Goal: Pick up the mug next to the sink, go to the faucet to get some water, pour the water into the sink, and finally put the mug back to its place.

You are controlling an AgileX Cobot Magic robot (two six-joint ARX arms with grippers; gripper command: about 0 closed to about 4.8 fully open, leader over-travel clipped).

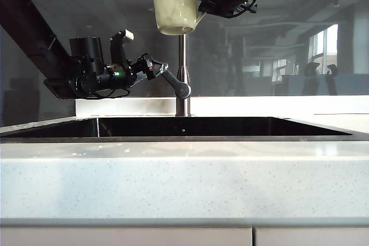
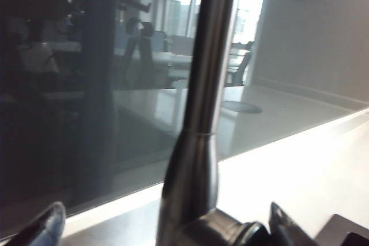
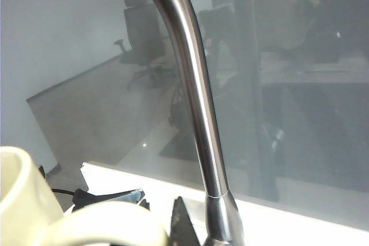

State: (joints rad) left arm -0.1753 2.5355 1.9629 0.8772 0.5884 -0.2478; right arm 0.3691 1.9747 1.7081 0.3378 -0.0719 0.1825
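Observation:
My right gripper [image 1: 202, 4] is shut on the handle of the cream mug [image 1: 174, 7] and holds it high beside the faucet [image 1: 183, 73] stem, above the sink [image 1: 184, 126]. The right wrist view shows the mug [image 3: 23, 200], the gripper [image 3: 153, 214] on its handle and the curved faucet [image 3: 196, 102] beyond. My left gripper [image 1: 153, 67] stands open at the lever handle [image 1: 174, 82]. In the left wrist view its fingertips [image 2: 49, 223] stand wide on either side of the faucet [image 2: 202, 113] base. The water is out of view.
A pale speckled countertop [image 1: 184, 177] runs along the front of the sink. Behind the sink are a white ledge [image 1: 259, 106] and a dark glass wall [image 1: 277, 44]. The left arm [image 1: 34, 44] slopes down from the upper left.

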